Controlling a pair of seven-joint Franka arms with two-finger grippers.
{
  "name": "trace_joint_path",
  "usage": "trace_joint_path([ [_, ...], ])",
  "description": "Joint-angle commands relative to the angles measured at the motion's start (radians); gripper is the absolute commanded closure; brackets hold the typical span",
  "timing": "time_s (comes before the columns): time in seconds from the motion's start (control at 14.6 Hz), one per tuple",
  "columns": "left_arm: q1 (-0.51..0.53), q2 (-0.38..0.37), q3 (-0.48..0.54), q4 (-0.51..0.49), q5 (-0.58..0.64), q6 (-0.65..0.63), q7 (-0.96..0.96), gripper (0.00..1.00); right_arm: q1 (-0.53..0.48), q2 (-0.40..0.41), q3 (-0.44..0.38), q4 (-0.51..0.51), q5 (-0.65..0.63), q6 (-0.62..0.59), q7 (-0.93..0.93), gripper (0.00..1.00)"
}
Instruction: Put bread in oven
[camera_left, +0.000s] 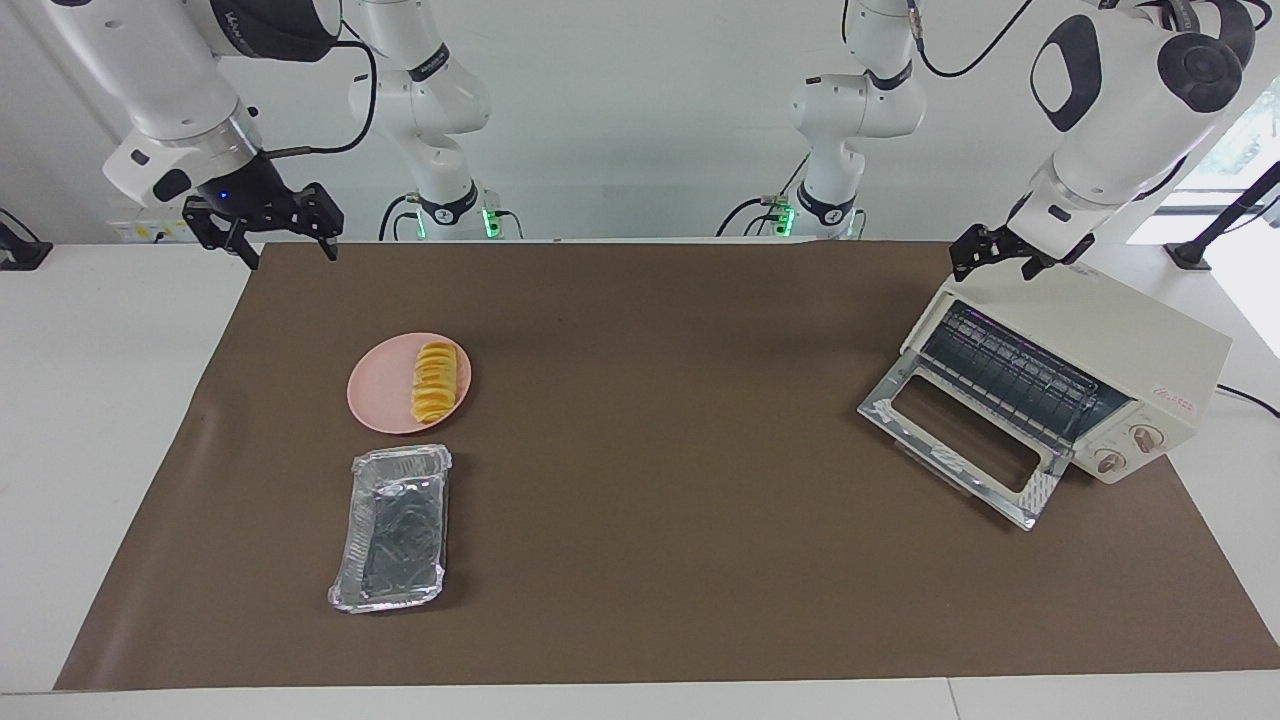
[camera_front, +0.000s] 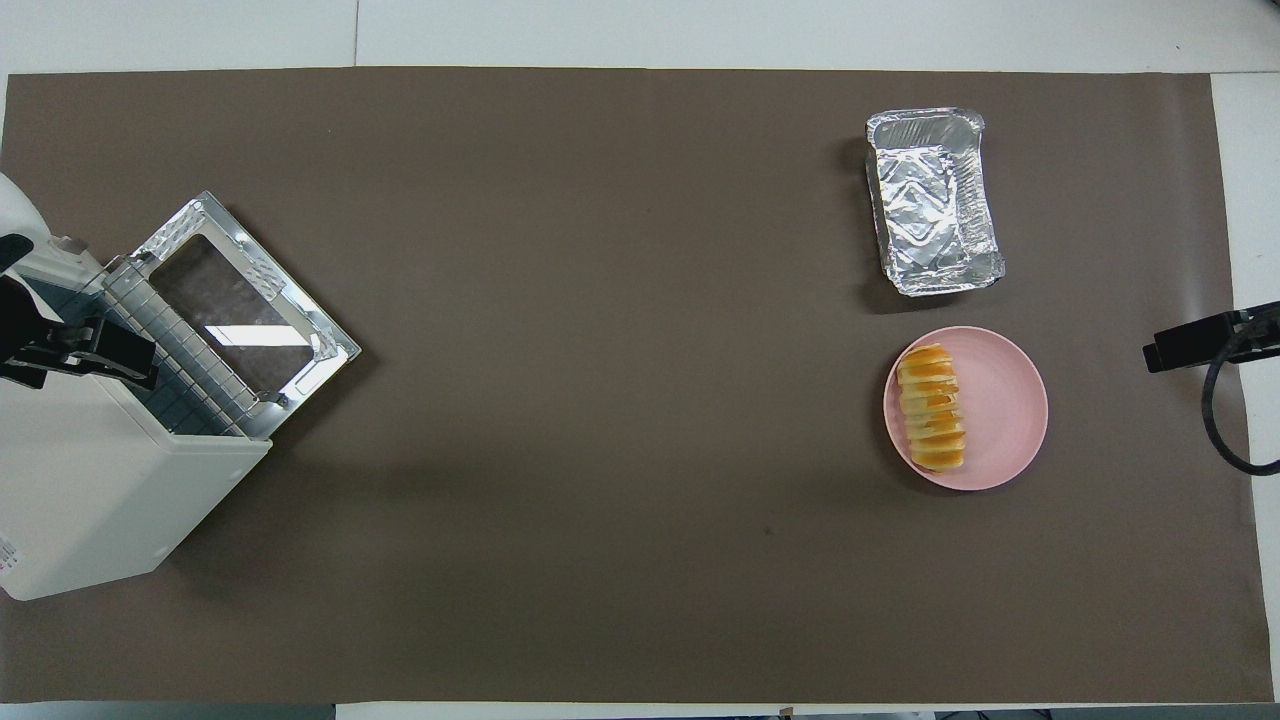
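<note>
Crinkled silver foil tray (camera_left: 392, 530), rectangular and empty, lies nearest the facing camera, farther from the robots than the round pink plate (camera_left: 380, 395) just beside it. On that smooth plate rests the small golden-yellow ridged bread loaf (camera_left: 436, 381), lying lengthwise toward one edge, toward the left arm's end of the table. I judge the tray is set close by so the loaf can be carried in it.

Well apart, at the left arm's end, stands the boxy cream-white toaster oven (camera_left: 1120, 345), turned at an angle, its glass drop-down door (camera_left: 965, 438) already lowered flat onto the brown mat (camera_left: 660, 450) so the wire rack (camera_left: 1015, 375) is exposed and ready.

Right gripper (camera_left: 285, 240) hangs over the mat's edge at its own end, fingers spread and holding nothing. Left gripper (camera_left: 1000, 258) hovers over the oven's top corner; its claw is open.
</note>
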Motion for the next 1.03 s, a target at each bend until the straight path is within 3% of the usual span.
trace_joint_path([
  [0.0, 0.003, -0.008, 0.000, 0.002, 0.000, 0.005, 0.003, 0.00, -0.006, -0.015, 0.010, -0.033, -0.009, -0.002, 0.001, 0.00],
  [0.34, 0.003, -0.008, 0.000, 0.002, 0.000, 0.005, 0.003, 0.00, 0.025, -0.049, 0.023, -0.117, -0.008, 0.034, 0.064, 0.00],
  [0.68, 0.003, -0.008, 0.000, 0.002, 0.002, 0.005, 0.003, 0.00, 0.086, -0.185, 0.024, -0.450, 0.007, 0.243, 0.116, 0.00],
  [0.96, 0.003, -0.008, 0.000, 0.002, 0.000, 0.005, 0.003, 0.00, 0.120, -0.204, 0.027, -0.597, 0.021, 0.366, 0.125, 0.00],
])
